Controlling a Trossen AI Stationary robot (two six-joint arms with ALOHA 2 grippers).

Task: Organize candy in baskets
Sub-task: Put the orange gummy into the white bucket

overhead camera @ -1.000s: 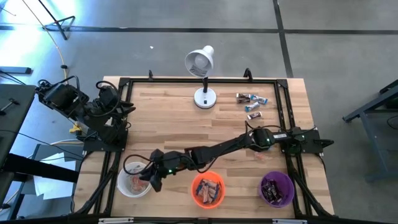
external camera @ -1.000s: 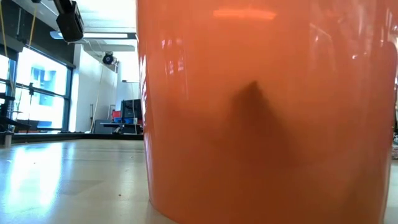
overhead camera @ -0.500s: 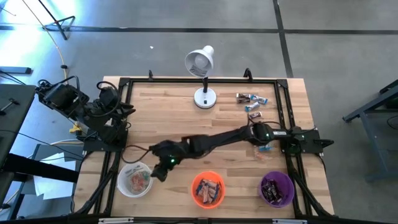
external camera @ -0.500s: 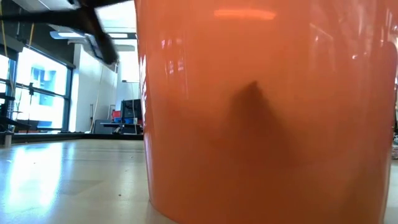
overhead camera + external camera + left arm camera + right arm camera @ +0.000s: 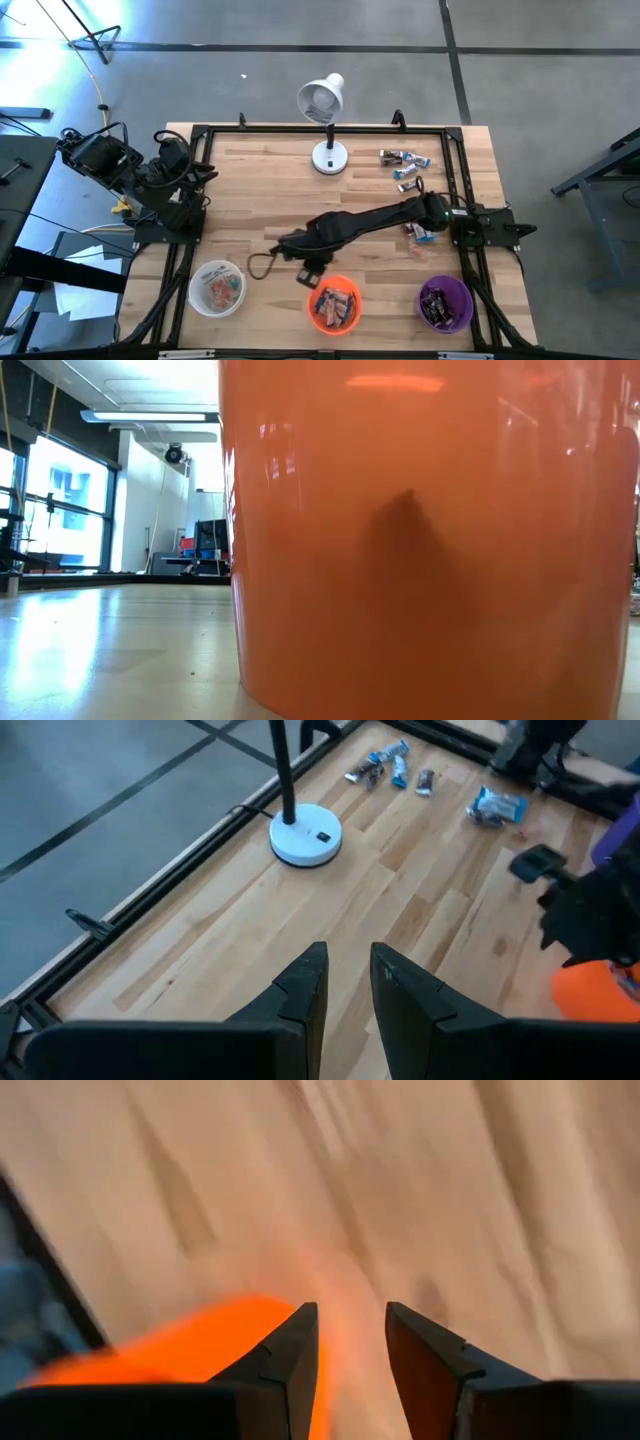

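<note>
Three baskets stand along the table's near edge: white basket (image 5: 217,287) with candy inside, orange basket (image 5: 333,305) with candy, purple basket (image 5: 445,303) with dark candy. Loose candies (image 5: 405,158) lie near the far right corner, and a blue candy (image 5: 425,235) lies by the right arm's base. My right gripper (image 5: 308,278) hovers open and empty just beyond the orange basket's rim (image 5: 200,1340), over bare wood. My left gripper (image 5: 347,955) waits at the table's left edge, fingers slightly apart, empty.
A white desk lamp (image 5: 328,157) stands at the far middle of the table, its base (image 5: 305,832) ahead of the left gripper. A black frame (image 5: 300,130) runs around the tabletop. The orange basket (image 5: 430,540) fills the low view. Bare wood lies between lamp and baskets.
My right gripper has swung from above the white basket toward the table's right, along the near edge, and now hangs beside the orange basket. It has passed out of the low view. The baskets and loose candies have stayed in place.
</note>
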